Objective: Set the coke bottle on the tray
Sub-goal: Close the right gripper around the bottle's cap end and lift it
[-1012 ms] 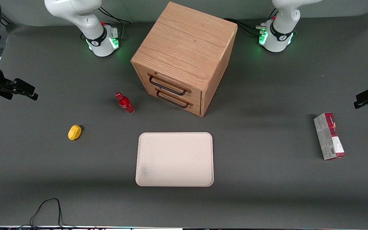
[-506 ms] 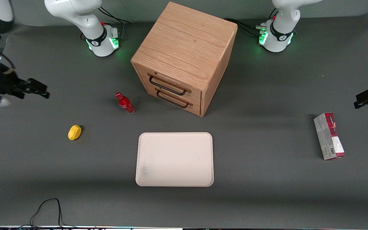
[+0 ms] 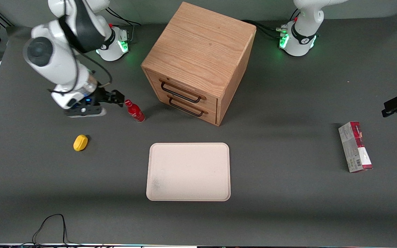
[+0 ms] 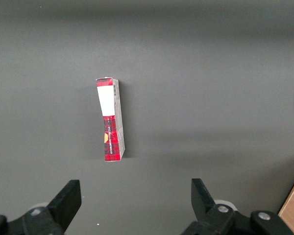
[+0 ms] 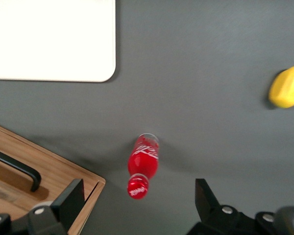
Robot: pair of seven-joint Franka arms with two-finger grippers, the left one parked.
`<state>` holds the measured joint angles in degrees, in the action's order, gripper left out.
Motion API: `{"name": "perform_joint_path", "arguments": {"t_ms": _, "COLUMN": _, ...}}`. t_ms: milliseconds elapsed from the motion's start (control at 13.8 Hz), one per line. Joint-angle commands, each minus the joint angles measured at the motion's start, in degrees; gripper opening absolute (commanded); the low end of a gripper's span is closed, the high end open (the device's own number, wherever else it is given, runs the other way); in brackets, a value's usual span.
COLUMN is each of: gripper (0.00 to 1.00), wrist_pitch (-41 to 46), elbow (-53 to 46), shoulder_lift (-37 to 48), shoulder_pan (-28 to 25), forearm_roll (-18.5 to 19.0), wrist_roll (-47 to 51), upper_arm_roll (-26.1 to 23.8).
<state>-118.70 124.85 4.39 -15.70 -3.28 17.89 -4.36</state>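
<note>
A dark grey mat covers the table [image 3: 288, 213], with a wooden two-drawer cabinet [image 3: 198, 62] standing between the two arm bases; both drawers are shut, so their contents cannot be seen. The tray [image 3: 188, 171] lies flat nearer the front camera than the cabinet, bare except for a faint grey smudge near one corner, with open mat along all its edges. The coke bottle [image 3: 135, 111] stands upright on the mat, apart from the tray and near the cabinet's front corner, toward the working arm's end of the table; clear mat separates it from the tray's nearest corner. A small yellow lemon-like object [image 3: 80, 142] sits nearer the camera and farther toward the working arm's end, and a red-and-grey carton [image 3: 355, 146] lies well away toward the parked arm's end. The right arm bends down over the mat so that the gripper [image 3: 117, 98] hovers well above the bottle's cap and off to one side. In the right wrist view its fingers [image 5: 71, 198] are spread wide and grip nothing, with the bottle [image 5: 143, 164] roughly between them, though probably below fingertip level.
</note>
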Motion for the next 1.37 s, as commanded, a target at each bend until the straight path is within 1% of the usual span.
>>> {"name": "perform_joint_path", "arguments": {"t_ms": 0, "gripper": 1.00, "wrist_pitch": -9.94, "elbow": 10.92, "shoulder_lift": 3.52, "shoulder_pan": -0.55, "forearm_roll": -0.59, "wrist_roll": 0.65, "upper_arm_roll": -0.03}}
{"name": "perform_joint_path", "arguments": {"t_ms": 145, "gripper": 1.00, "wrist_pitch": -14.09, "elbow": 14.71, "shoulder_lift": 3.26, "shoulder_pan": -0.82, "forearm_roll": -0.59, "wrist_roll": 0.65, "upper_arm_roll": -0.12}}
{"name": "perform_joint_path", "arguments": {"t_ms": 361, "gripper": 1.00, "wrist_pitch": -16.56, "elbow": 17.36, "shoulder_lift": 3.08, "shoulder_pan": -0.91, "forearm_roll": -0.59, "wrist_roll": 0.83, "upper_arm_roll": -0.21}}
{"name": "perform_joint_path", "arguments": {"t_ms": 506, "gripper": 1.00, "wrist_pitch": -17.09, "elbow": 17.53, "shoulder_lift": 2.73, "shoulder_pan": -0.91, "forearm_roll": -0.68, "wrist_roll": 1.18, "upper_arm_roll": -1.00}}
{"name": "perform_joint_path", "arguments": {"t_ms": 651, "gripper": 0.99, "wrist_pitch": -18.50, "elbow": 17.54, "shoulder_lift": 1.68, "shoulder_pan": -0.82, "forearm_roll": -0.68, "wrist_roll": 4.86, "upper_arm_roll": -3.36}}
{"name": "perform_joint_path", "arguments": {"t_ms": 723, "gripper": 0.98, "wrist_pitch": -18.76, "elbow": 17.62, "shoulder_lift": 1.41, "shoulder_pan": -0.73, "forearm_roll": -0.68, "wrist_roll": 5.13, "upper_arm_roll": -3.89}}
{"name": "perform_joint_path", "arguments": {"t_ms": 867, "gripper": 0.88, "wrist_pitch": -18.68, "elbow": 17.80, "shoulder_lift": 1.41, "shoulder_pan": -0.73, "forearm_roll": -0.68, "wrist_roll": 5.05, "upper_arm_roll": -3.90}}
{"name": "perform_joint_path", "arguments": {"t_ms": 940, "gripper": 0.86, "wrist_pitch": -18.76, "elbow": 17.80, "shoulder_lift": 1.41, "shoulder_pan": -0.73, "forearm_roll": -0.59, "wrist_roll": 4.87, "upper_arm_roll": -3.90}}
{"name": "perform_joint_path", "arguments": {"t_ms": 1012, "gripper": 0.77, "wrist_pitch": -18.68, "elbow": 17.80, "shoulder_lift": 1.41, "shoulder_pan": -0.65, "forearm_roll": -0.59, "wrist_roll": 4.78, "upper_arm_roll": -3.90}}
{"name": "perform_joint_path", "arguments": {"t_ms": 1084, "gripper": 0.56, "wrist_pitch": -18.59, "elbow": 17.80, "shoulder_lift": 1.41, "shoulder_pan": -0.56, "forearm_roll": -0.59, "wrist_roll": 4.78, "upper_arm_roll": -3.90}}
{"name": "perform_joint_path", "arguments": {"t_ms": 1157, "gripper": 0.32, "wrist_pitch": -18.50, "elbow": 17.80, "shoulder_lift": 1.41, "shoulder_pan": -0.47, "forearm_roll": -0.59, "wrist_roll": 4.78, "upper_arm_roll": -3.90}}
{"name": "perform_joint_path", "arguments": {"t_ms": 1229, "gripper": 0.04, "wrist_pitch": -18.41, "elbow": 17.71, "shoulder_lift": 1.41, "shoulder_pan": -0.30, "forearm_roll": -0.59, "wrist_roll": 4.87, "upper_arm_roll": -3.90}}
{"name": "perform_joint_path", "arguments": {"t_ms": 1301, "gripper": 0.00, "wrist_pitch": -18.41, "elbow": 17.62, "shoulder_lift": 1.41, "shoulder_pan": -0.12, "forearm_roll": -0.59, "wrist_roll": 4.70, "upper_arm_roll": -3.81}}
